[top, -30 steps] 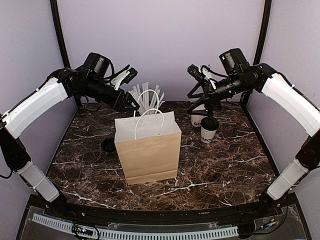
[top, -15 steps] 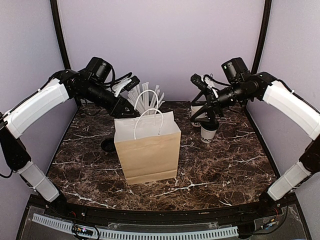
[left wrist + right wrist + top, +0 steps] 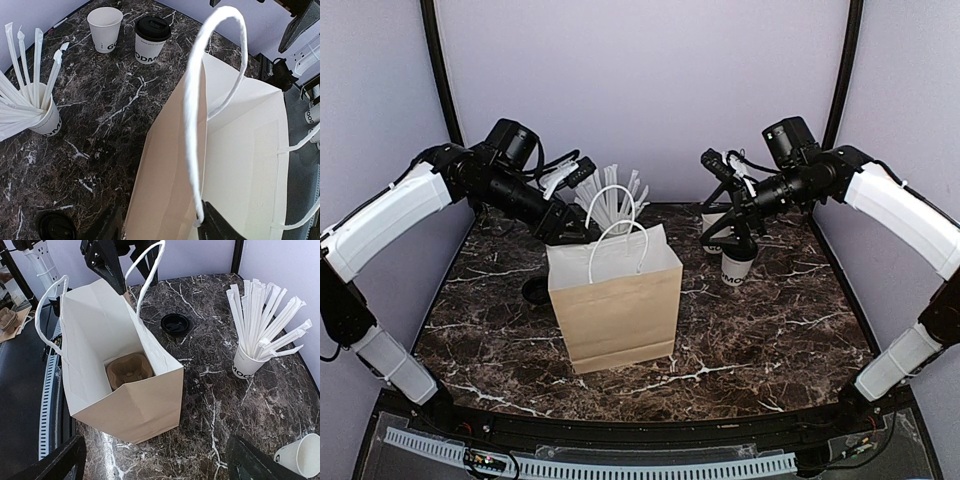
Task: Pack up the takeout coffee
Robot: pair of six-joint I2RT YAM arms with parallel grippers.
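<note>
— What's printed on the coffee?
— "ODMC" in dark letters on white paper, under a round black lid; the rest curves out of sight. The lidless cup just beside it shows "GO".
— Where does it stand?
— Far right on the table, right of the bag, under the right gripper, whose jaws are spread wide and hold nothing.
— The left gripper?
— Fingers apart, the bag's far-left wall between them.
— Anything only one camera catches?
— The right wrist looks into the bag: a cardboard cup tray lies at the bottom. It also reads "MOC" on the straw cup and shows a loose lid left of the bag.
</note>
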